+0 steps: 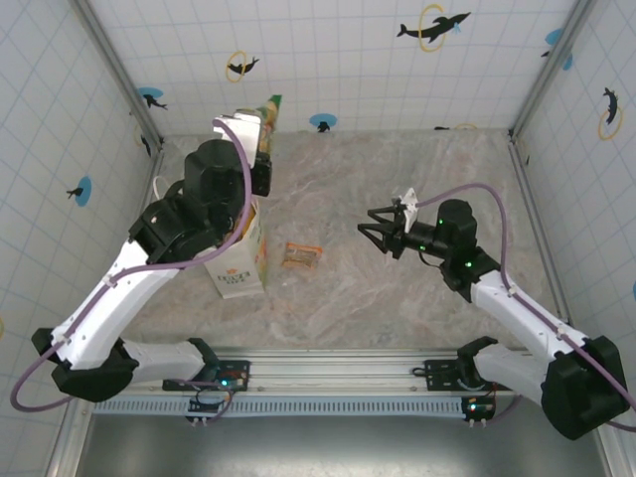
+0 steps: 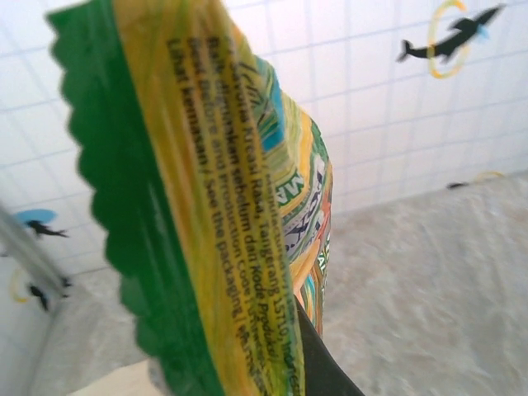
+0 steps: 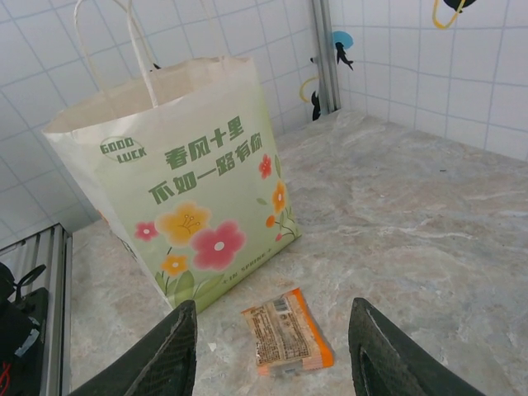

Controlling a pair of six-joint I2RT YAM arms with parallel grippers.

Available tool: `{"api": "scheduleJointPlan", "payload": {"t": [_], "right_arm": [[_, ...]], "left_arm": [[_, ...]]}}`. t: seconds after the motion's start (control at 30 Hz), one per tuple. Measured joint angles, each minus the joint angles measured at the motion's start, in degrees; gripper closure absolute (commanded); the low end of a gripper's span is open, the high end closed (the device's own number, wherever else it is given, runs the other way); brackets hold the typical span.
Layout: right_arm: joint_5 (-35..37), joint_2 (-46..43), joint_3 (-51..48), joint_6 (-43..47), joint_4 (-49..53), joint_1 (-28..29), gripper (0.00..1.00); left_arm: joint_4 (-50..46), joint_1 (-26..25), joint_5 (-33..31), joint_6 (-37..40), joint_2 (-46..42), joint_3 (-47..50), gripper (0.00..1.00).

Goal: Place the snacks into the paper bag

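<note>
My left gripper [image 1: 262, 141] is shut on an orange-green snack bag [image 1: 268, 114], held upright in the air just beyond the far end of the paper bag [image 1: 238, 266]. In the left wrist view this green and yellow packet [image 2: 206, 206] hangs close in front, beside one dark finger [image 2: 330, 371]. The cream paper bag [image 3: 181, 165] stands upright with its mouth open and its flower print facing my right gripper. A small orange packet [image 3: 286, 332] lies flat on the table [image 1: 417, 179] just right of the bag. My right gripper [image 3: 272, 307] hovers part open well to the right of that packet [image 1: 301, 255], with nothing between its fingers.
Tiled walls with dolphin stickers close in the marble table on three sides. A metal rail [image 1: 338, 373] runs along the near edge by the arm bases. The left arm's body [image 1: 199, 214] hangs over the bag's top and hides its mouth from above.
</note>
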State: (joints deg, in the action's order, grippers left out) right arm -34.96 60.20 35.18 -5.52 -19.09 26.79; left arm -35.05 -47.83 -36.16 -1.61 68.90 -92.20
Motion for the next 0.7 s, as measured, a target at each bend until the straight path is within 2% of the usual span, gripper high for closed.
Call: {"api": "scheduleJointPlan", "payload": {"t": [0.2,0.4,0.57,0.7], "right_arm": [[0.81,1.99,-0.44,0.39,-0.33,0.96,0.5],[0.94,4.0,-0.42,0.46,-0.33,2.23,0.5],[0.92,5.11,-0.42,0.66,-0.31,3.21,0.5],[0.96,5.62,-0.42,1.03,-0.24,3.28,0.5]], "left_arm": [[5.7,0.0,-8.72,2.93,-6.47,7.85,1.0],[7.52,0.0,-15.37,3.13,-7.3,8.74,1.0],[3.39,0.0,-19.63,1.27,-5.09,6.56,1.0],[-5.81,0.0,-20.02,-5.11,-2.8,1.6,1.0]]}}
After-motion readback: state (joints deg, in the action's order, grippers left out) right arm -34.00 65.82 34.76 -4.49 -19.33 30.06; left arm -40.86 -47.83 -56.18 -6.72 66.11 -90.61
